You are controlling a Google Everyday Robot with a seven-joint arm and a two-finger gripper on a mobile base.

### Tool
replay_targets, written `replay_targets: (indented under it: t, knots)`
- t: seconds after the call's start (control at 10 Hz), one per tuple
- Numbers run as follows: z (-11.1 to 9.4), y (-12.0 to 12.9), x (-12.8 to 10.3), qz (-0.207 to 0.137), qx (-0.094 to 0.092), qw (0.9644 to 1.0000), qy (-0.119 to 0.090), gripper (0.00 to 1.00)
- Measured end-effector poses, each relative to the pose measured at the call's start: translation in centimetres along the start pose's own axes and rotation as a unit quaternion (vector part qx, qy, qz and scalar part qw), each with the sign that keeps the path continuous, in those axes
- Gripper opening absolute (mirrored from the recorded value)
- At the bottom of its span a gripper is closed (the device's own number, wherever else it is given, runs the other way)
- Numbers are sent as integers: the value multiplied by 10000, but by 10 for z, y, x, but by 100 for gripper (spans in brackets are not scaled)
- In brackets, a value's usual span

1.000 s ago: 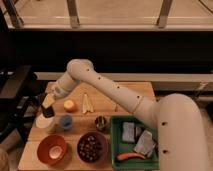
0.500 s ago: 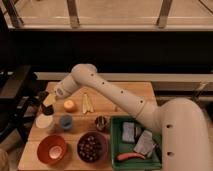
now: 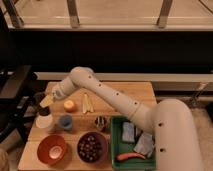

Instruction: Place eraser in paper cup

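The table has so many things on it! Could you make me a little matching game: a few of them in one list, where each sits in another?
Things:
1. paper cup
2. red bowl
3. green tray
4. gripper

Places:
A. front left corner
B. right side of the table
C. just above the paper cup
D. left side, beside the blue cup

Pairs: 1-D, 2-A, 3-B, 4-C

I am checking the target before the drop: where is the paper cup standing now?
The paper cup stands near the left edge of the wooden table, left of the blue cup and behind the red bowl, with the gripper just above it.
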Motion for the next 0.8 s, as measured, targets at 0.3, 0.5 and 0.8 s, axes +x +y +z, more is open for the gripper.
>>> replay_targets:
  t: [0.3,0.5,0.8]
  knots:
    - [11,-1,-2,-118,141,9998,98,27]
    - [19,-8,-4,-212,227,9994,175,27]
    - [25,-14,-15,-275,288,9987,324,27]
